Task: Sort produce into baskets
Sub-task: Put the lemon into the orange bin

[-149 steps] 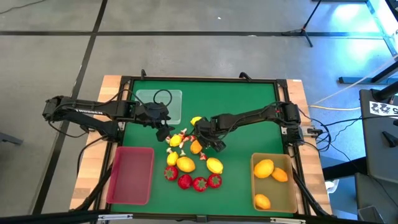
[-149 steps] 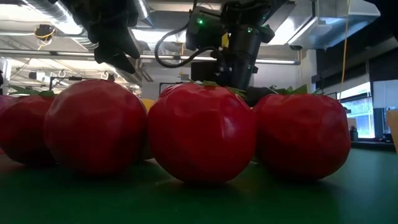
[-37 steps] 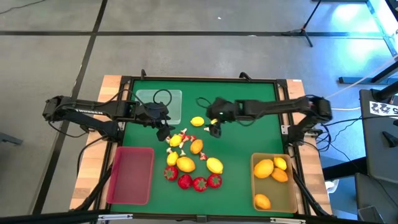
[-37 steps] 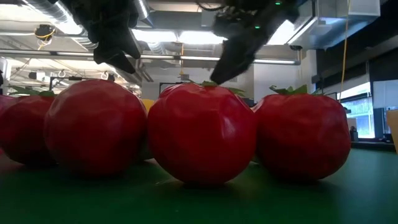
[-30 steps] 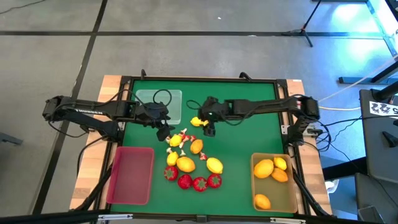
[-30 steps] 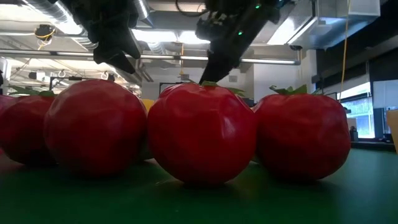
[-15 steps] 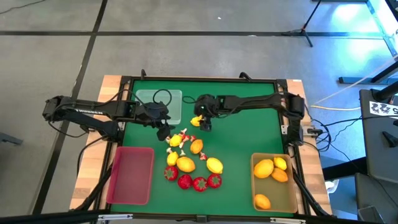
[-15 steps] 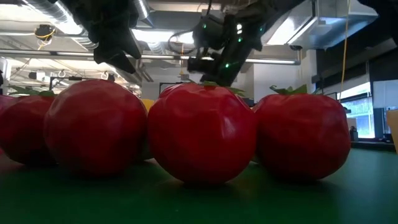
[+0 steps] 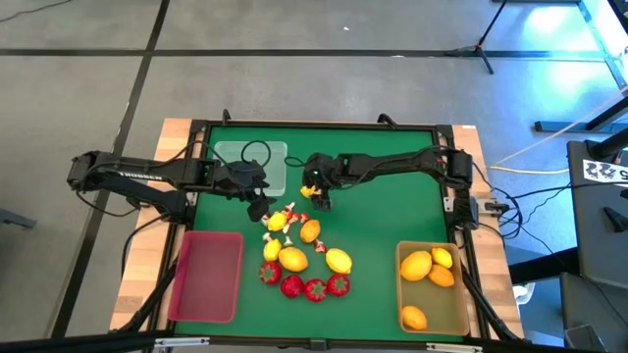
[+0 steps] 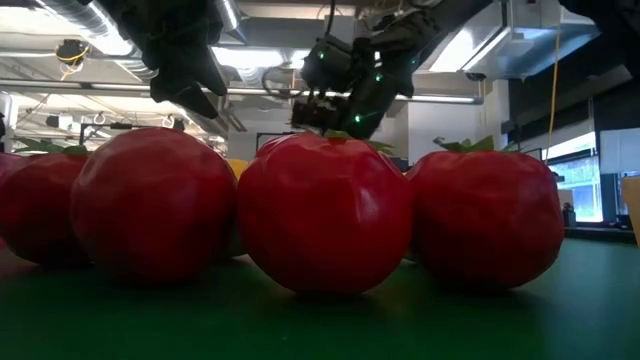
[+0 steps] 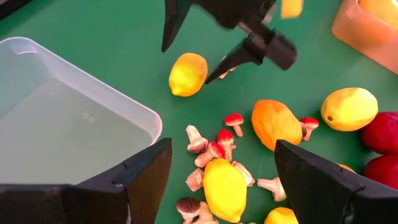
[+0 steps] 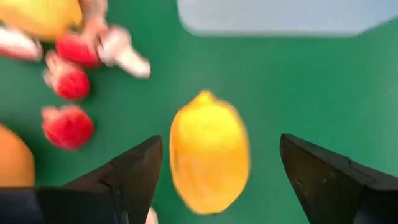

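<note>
A lone yellow lemon [image 12: 208, 152] lies on the green mat beside the clear basket [image 9: 253, 165]. My right gripper [image 12: 219, 142] hangs over it, open, one finger on each side of the lemon with a gap on both. The left wrist view shows the same: the right gripper [image 11: 186, 64] straddles that lemon [image 11: 188, 73]. My left gripper [image 9: 257, 206] waits open above the pile of produce: lemons [image 11: 224, 186], an orange fruit [image 11: 275, 124] and small red-and-white bits [image 11: 211, 149]. Tomatoes [image 9: 314, 287] lie at the near side of the pile.
The red basket [image 9: 206, 275] stands at the near left. The tan basket [image 9: 459, 294] at the near right holds several lemons. In the low view the tomatoes [image 10: 325, 215] fill the foreground. Bare green mat lies at the far right.
My right gripper has gone toward the table's far edge, onto the lone lemon by the clear basket, and now stands astride it, still open. The lemon has stayed where it was.
</note>
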You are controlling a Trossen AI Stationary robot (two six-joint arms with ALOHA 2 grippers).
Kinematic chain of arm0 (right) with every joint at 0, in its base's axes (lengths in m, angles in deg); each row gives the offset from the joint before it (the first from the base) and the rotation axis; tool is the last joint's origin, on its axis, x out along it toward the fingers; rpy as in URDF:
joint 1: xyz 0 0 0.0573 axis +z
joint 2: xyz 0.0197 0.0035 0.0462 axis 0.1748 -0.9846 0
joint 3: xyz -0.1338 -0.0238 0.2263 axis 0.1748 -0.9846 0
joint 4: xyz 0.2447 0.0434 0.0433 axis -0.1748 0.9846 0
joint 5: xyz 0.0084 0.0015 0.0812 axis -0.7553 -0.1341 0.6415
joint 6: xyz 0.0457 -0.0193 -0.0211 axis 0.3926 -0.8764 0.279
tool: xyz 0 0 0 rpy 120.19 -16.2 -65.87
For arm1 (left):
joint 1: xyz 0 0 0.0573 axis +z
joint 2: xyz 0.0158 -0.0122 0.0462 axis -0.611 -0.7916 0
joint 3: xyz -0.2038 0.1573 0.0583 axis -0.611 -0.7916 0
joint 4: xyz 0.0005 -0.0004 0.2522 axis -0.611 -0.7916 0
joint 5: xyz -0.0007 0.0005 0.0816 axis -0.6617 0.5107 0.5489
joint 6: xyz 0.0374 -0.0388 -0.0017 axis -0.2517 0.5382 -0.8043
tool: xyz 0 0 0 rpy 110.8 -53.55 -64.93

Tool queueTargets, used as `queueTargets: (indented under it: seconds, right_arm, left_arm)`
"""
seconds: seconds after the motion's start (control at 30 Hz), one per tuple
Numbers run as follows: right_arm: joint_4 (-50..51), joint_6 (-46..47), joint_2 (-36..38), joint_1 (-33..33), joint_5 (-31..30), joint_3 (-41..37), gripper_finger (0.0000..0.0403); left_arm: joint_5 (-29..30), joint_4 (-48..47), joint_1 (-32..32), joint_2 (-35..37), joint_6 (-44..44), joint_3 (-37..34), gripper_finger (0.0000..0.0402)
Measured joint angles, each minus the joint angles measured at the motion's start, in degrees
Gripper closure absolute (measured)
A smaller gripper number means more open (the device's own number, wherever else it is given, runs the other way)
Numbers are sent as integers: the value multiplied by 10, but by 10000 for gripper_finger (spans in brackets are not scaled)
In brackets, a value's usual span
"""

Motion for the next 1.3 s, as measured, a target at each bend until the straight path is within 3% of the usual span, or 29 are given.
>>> queueTargets:
  seconds: [0.67,0.8,1.07,1.3]
  right_arm:
    - [-19,3,-54,1,4,4,87]
    - [-19,5,-54,1,-1,4,122]
    - [-18,5,-54,5,-7,4,236]
    - [-6,-15,-46,24,-61,5,237]
  left_arm:
    - [5,1,2,0,5,0,123]
    - [5,1,2,0,5,0,123]
    - [5,-1,2,0,11,0,123]
    - [5,-3,2,0,15,0,123]
